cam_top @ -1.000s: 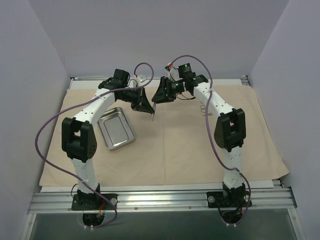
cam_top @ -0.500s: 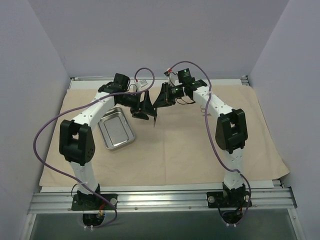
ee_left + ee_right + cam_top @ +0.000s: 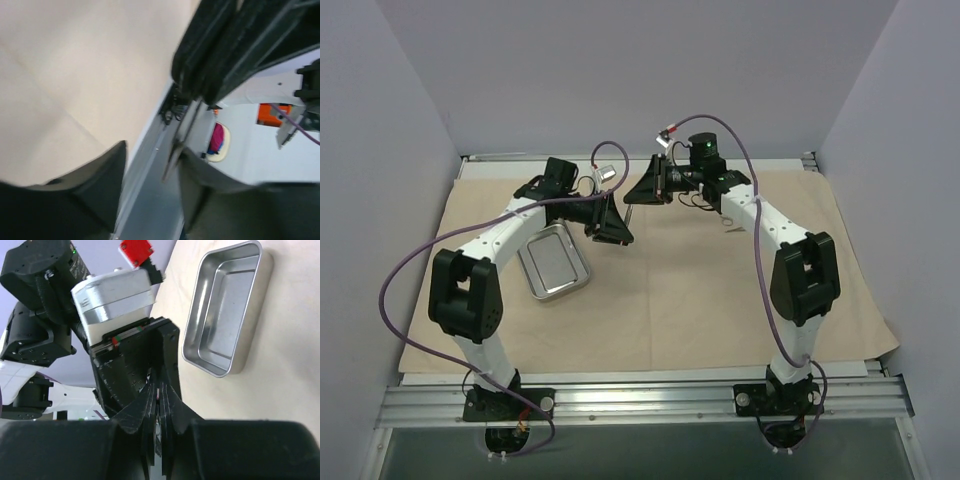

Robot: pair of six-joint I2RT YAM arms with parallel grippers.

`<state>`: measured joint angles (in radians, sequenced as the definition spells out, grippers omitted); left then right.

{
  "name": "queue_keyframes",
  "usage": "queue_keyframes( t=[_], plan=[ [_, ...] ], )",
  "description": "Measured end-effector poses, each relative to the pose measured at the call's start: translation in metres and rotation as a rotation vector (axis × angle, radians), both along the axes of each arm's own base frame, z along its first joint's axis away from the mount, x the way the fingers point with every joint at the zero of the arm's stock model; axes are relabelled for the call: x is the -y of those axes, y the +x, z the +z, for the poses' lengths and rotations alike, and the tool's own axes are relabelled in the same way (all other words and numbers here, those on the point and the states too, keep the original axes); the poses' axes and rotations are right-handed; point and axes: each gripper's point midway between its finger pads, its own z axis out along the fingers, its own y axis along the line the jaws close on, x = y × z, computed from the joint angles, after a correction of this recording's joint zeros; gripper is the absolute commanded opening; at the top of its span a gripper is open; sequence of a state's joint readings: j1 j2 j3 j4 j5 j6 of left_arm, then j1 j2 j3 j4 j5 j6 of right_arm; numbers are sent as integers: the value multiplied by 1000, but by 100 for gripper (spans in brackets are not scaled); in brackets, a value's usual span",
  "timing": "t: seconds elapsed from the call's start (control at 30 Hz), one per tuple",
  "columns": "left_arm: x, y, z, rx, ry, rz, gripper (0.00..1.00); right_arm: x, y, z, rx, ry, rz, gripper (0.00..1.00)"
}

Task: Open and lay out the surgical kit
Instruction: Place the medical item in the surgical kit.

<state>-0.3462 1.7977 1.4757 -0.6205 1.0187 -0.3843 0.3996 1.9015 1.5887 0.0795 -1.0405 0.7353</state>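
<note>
Overhead view of two robot arms meeting above a beige cloth wrap (image 3: 720,300), which is lying opened and flat across the table; a small steel tray (image 3: 554,262) is sitting on the left part of the cloth and is looking empty in the right wrist view. Between the arms, a thin metal instrument (image 3: 628,213) is hanging in the air over the far middle of the cloth. The right gripper (image 3: 632,196) is apparently pinching its upper end, its fingers looking clenched together in the left wrist view; the left gripper (image 3: 152,165) is showing its fingers apart, released, with the rod passing through the gap close to one finger.

This is reading as a hand-over, or a shared placing, of the instrument. Doing it well is likely meaning centring the shaft between the receiving pads rather than letting it brush one; closing squarely before the other claw is letting go; then lowering gently so the piece is lying flat on bare cloth, apart from the tray.

Hard to make out: both wrist views are blurring at the near fingers; the instrument's type, tip and exact contact point are not showing; the right gripper is partly masking the left gripper's fingers in the right wrist view; no other instruments are appearing.
</note>
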Motion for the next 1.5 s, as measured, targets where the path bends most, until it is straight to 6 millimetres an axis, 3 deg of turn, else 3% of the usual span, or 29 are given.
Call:
queue_keyframes(
  t=[0.07, 0.1, 0.13, 0.27, 0.43, 0.47, 0.53, 0.57, 0.6, 0.67, 0.8, 0.9, 1.03, 1.17, 1.33, 1.5],
  plan=[
    [4, -6, 10, -10, -54, -14, 26, 0, 0, 3, 6, 15, -8, 0],
    [5, -8, 16, -4, -79, -20, 6, 0, -1, 3, 0, 19, -11, 0],
    [6, -11, 21, -4, -100, -21, 2, 0, -1, 2, -8, 24, -14, 0],
    [8, -18, 32, -1, -151, -16, 2, 1, -5, 6, -34, 24, -22, 44],
    [7, -25, 41, -32, -171, -1, 2, 15, -2, 9, 64, -114, -62, 74],
    [7, -26, 43, -35, -173, 1, 2, 20, -1, 10, 96, -160, -86, 85],
    [6, -30, 46, -46, -178, 3, 2, 33, -1, 8, 172, -266, -133, 89],
    [5, -33, 48, -50, -181, 0, 2, 40, -2, 9, 216, -319, -152, 98],
    [4, -36, 49, -54, -184, -2, 2, 45, -5, 11, 264, -371, -168, 100],
    [2, -44, 53, -64, -185, -2, 2, 53, -12, 16, 407, -474, -196, 100],
    [-4, -61, 56, -102, -184, 12, 2, 53, -58, 32, 741, -635, -140, 100],
    [-5, -69, 54, -161, -171, 28, 2, 50, -97, 41, 1034, -721, -2, 98],
    [-2, -81, 47, -236, -146, 36, 2, 62, -125, 38, 1307, -820, 142, 91],
    [3, -109, 43, -306, -144, 16, 2, 72, -125, 34, 1447, -909, 226, 64],
    [8, -138, 36, -393, -171, -4, 2, 61, -135, 21, 1573, -936, 344, 57],
    [14, -149, 43, -428, -221, -11, 2, 44, -153, 21, 1667, -904, 440, 60]
  ],
)
